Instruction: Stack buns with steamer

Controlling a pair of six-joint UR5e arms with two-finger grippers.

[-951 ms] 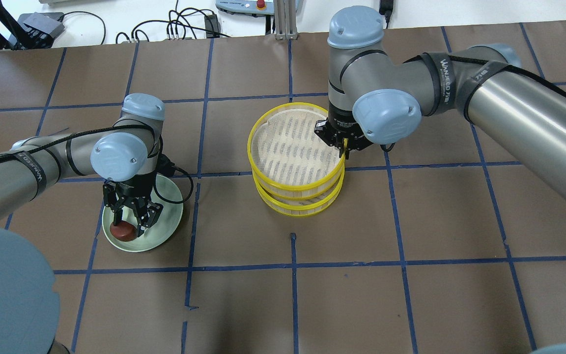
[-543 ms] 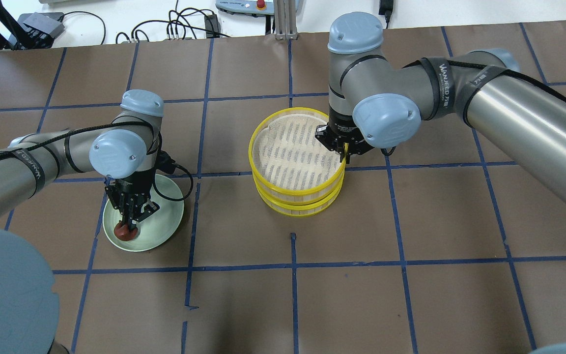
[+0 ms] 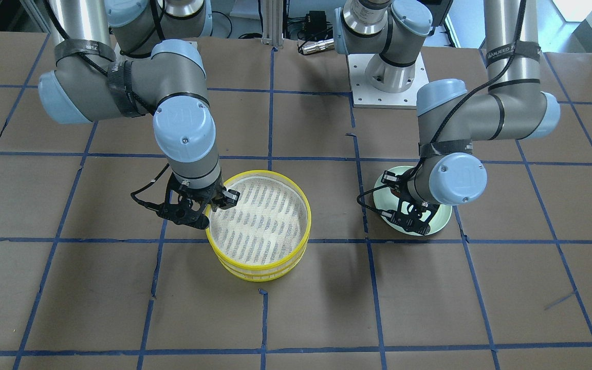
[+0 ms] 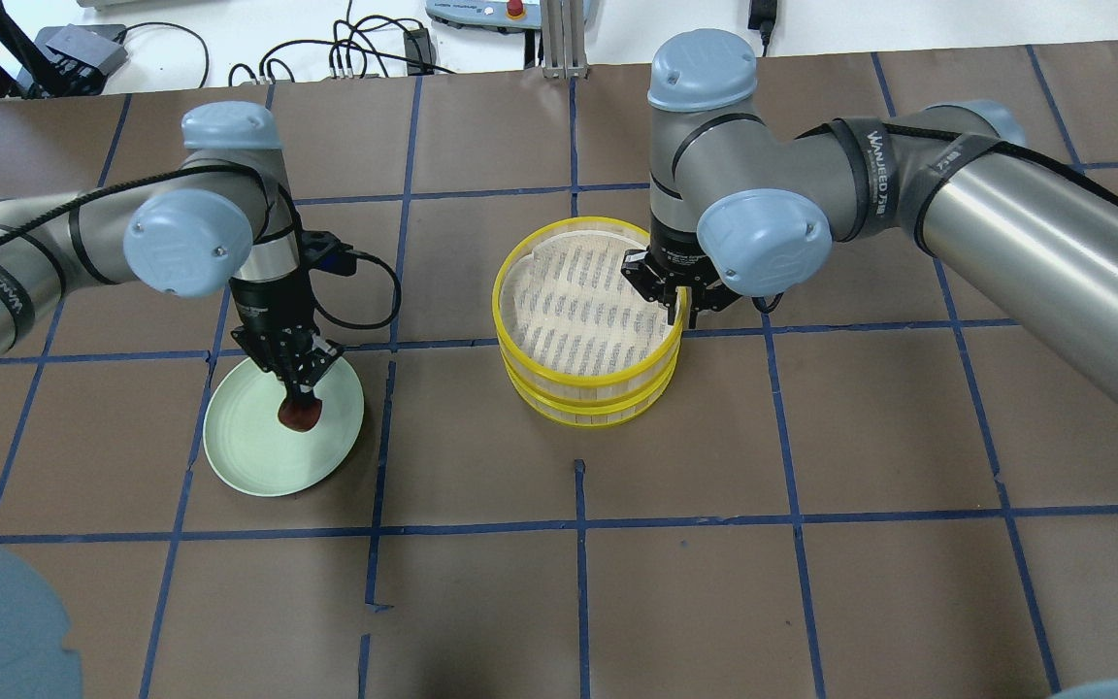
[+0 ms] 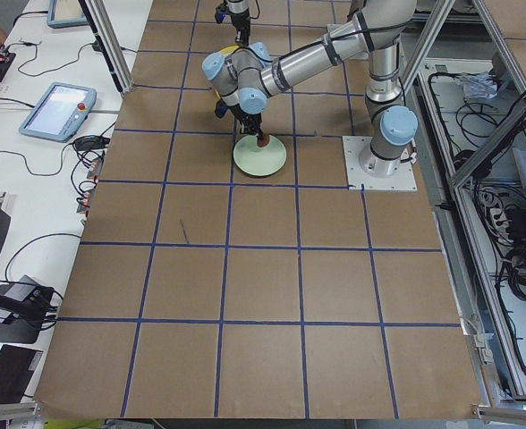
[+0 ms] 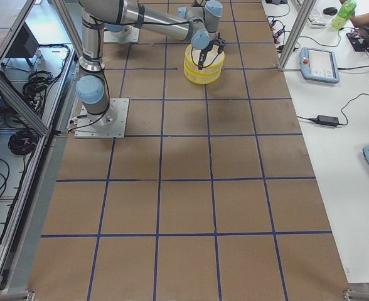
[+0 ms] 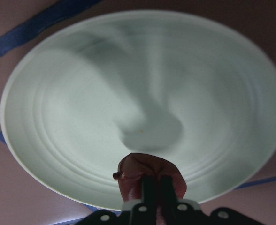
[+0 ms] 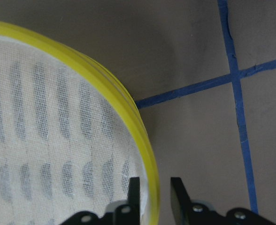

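Note:
My left gripper [image 4: 300, 400] is shut on the dark reddish-brown bun [image 4: 300, 416] and holds it above the pale green plate [image 4: 248, 451]. The left wrist view shows the bun [image 7: 149, 174] pinched between the fingers over the bare plate [image 7: 81, 93]. My right gripper [image 4: 677, 306] is opening around the yellow rim of the top steamer tier [image 4: 586, 316], with one finger inside and one outside the rim [image 8: 149, 159]. This tier sits on further yellow tiers [image 3: 260, 270]. The white bun is hidden or out of view.
Brown table cover with a blue tape grid [image 4: 578, 524]. The left wrist's cable [image 4: 375, 291] loops beside the plate. Cables and a pendant [image 4: 481, 12] lie past the far edge. The robot base plate [image 3: 386, 82] stands between the arms.
My left gripper has shut on the reddish-brown bun and lifted it up off the plate, towards the far right side. The top steamer tier has shifted into closer line with the tiers below.

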